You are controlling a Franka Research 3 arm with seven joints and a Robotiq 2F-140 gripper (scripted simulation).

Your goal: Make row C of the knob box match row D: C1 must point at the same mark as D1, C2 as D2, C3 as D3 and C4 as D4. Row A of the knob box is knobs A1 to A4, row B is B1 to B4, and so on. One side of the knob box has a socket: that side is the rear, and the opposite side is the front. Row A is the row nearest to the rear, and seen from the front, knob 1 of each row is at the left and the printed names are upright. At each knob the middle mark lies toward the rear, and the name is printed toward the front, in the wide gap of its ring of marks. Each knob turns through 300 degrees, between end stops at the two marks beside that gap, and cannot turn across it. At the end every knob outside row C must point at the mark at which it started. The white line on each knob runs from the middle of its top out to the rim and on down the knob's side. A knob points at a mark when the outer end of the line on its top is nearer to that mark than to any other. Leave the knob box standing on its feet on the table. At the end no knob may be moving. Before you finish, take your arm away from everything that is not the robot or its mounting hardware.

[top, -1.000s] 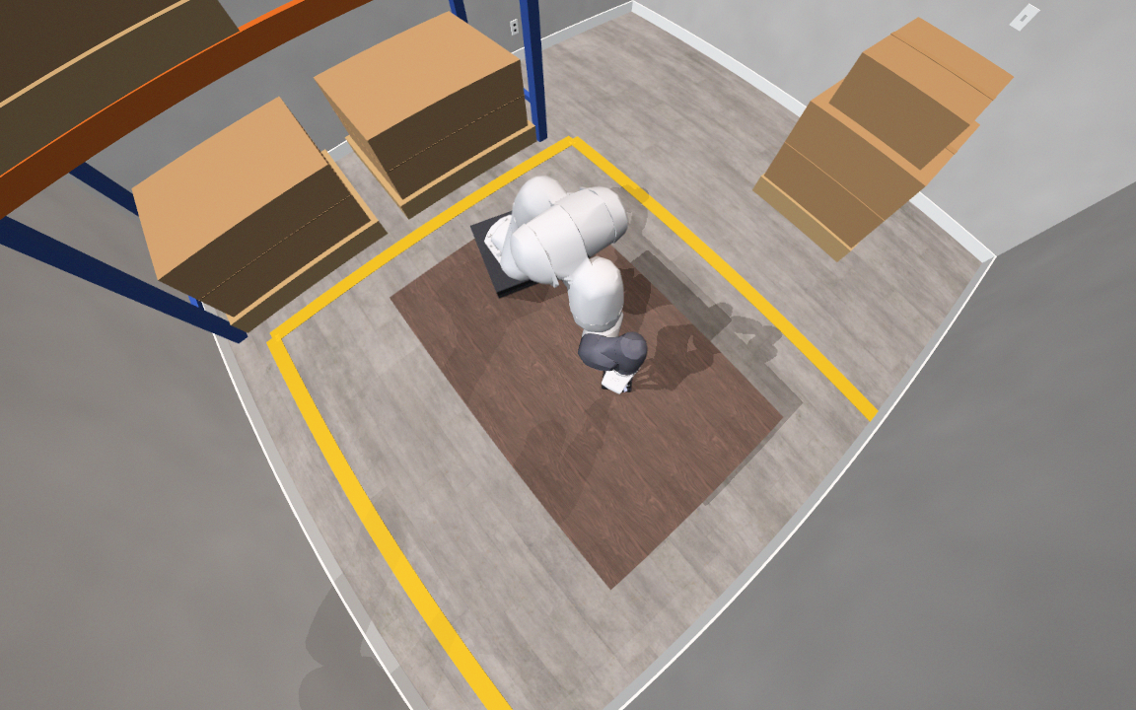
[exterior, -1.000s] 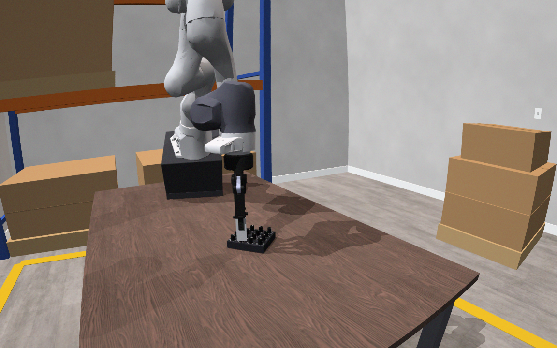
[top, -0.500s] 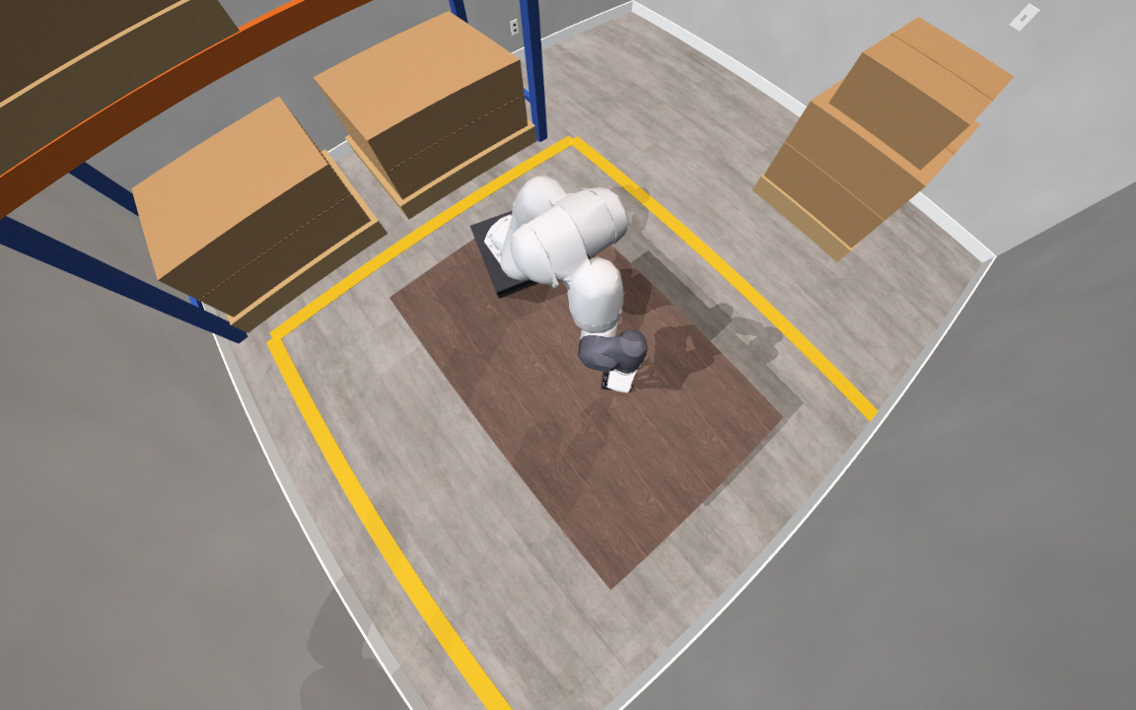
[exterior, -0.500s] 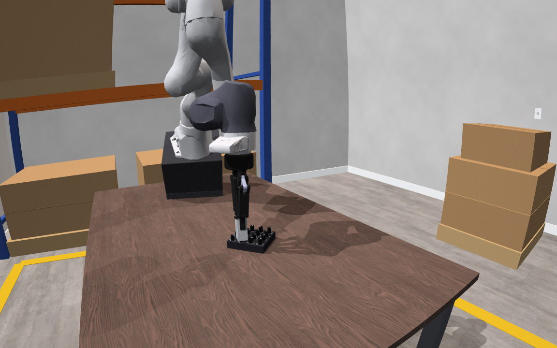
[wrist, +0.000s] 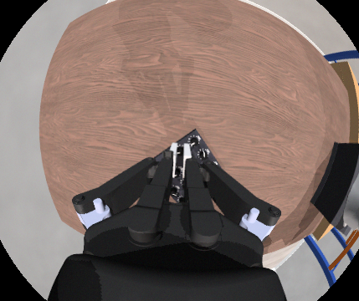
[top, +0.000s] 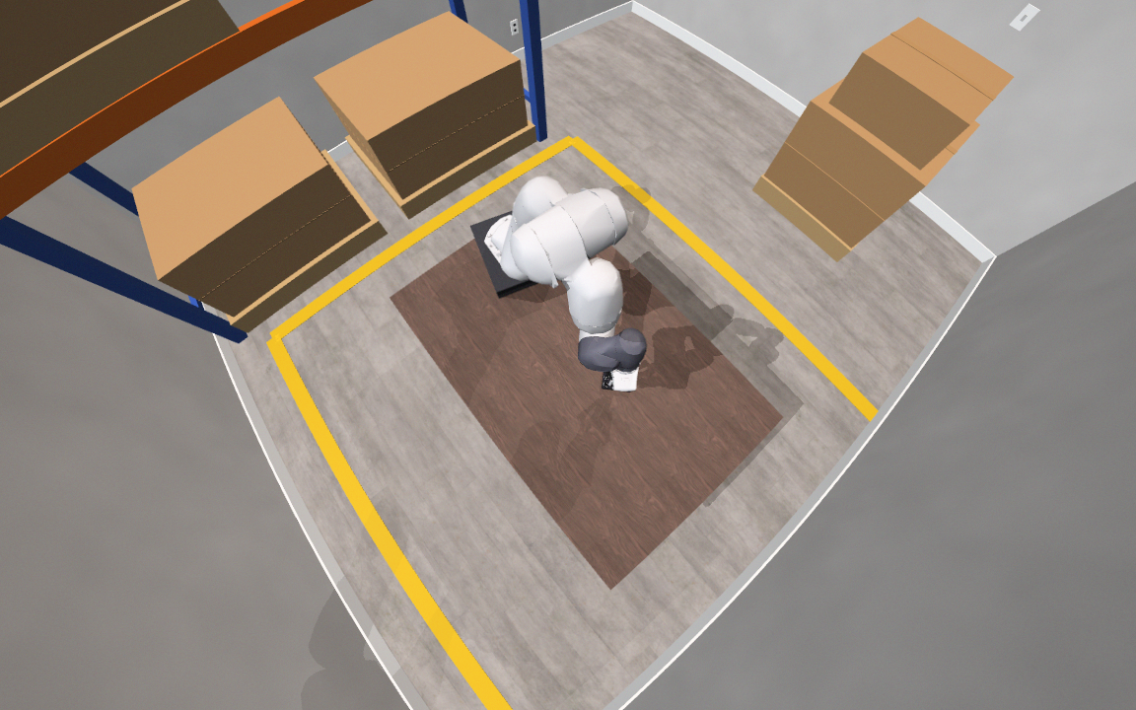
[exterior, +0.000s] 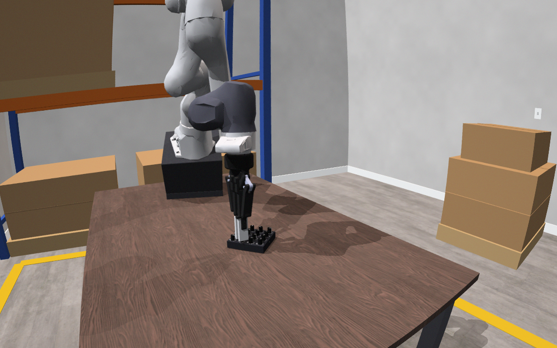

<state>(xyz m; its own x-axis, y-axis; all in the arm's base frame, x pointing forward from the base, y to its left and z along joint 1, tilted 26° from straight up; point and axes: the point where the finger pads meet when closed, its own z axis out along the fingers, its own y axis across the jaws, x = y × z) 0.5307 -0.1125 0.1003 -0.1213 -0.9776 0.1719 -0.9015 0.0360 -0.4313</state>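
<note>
The black knob box (top: 606, 380) (exterior: 245, 246) (wrist: 200, 146) stands on the table, with several black knobs on top. My gripper (exterior: 241, 238) (wrist: 180, 151) points down onto the box. Its light fingertips are close together around one knob at the box's near-left part in the exterior view. In the wrist view, two knobs, one near the far corner (wrist: 193, 141) and one beside it (wrist: 203, 154), show right of the fingertips, with white marks around them. The fingers and the arm hide much of the box. Knob names and the held knob's pointing are too small to read.
The brown table (top: 536, 396) (exterior: 228, 294) (wrist: 104, 84) bears the box and the arm's black base (exterior: 191, 177) (wrist: 338, 180). Neighbouring knobs stand close to the fingertips. Carton stacks (top: 872, 150) (exterior: 492, 186) and a rack (top: 113, 132) (exterior: 265, 99) stand beyond the table.
</note>
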